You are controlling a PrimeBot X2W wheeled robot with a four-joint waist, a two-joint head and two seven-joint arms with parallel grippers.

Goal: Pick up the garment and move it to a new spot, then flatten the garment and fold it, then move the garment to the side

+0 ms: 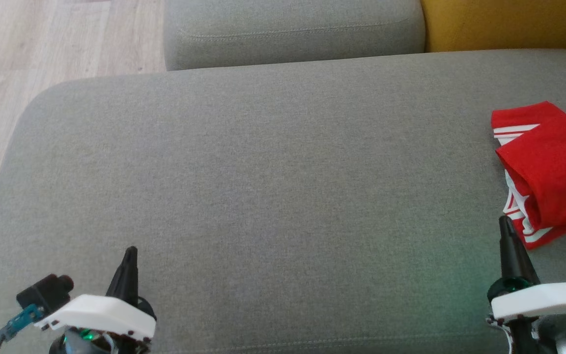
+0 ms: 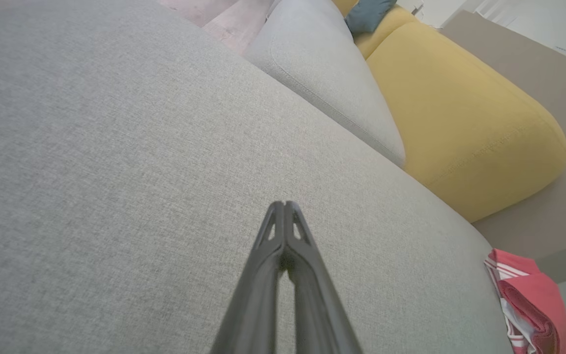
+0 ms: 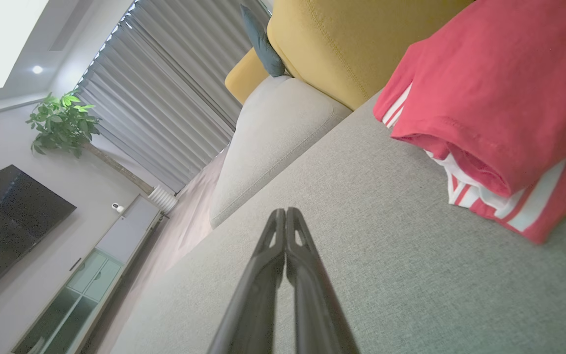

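Garment (image 1: 553,167) is lying folded at the seat's (image 1: 263,172) right edge. Part of it is running out of the head view, so we're not able to tell how much is hanging past that edge. We're judging the fold and the move aside as done, or close to it.

Left hand (image 1: 129,251) is hovering clenched and empty over the seat's near-left part. Right hand (image 1: 505,222) is clenched and empty too, over the seat's near-right part, with its tip just beside the garment's near hem.

Risks we're flagging:
- Right hand is sitting so close to the hem that any sweep toward the seat's right edge is likely catching the top layer and opening the fold.
- Fold is looking loose: the top layer is rolling over in a soft bulge, not a pressed crease, so a nudge is probably slumping it.
- If the bundle is overhanging the seat's right edge, its own weight could be dragging it off.

Materials:
- Garment is looking like soft red knit, with white stripes at the edges and a stitched hem.
- Seat is showing grey matte weave, padded, with rounded corners, probably gripping cloth rather than letting it slide.
- Fingers (image 3: 263,280) are looking long, dark, tapered and hard, with slots near the tips.
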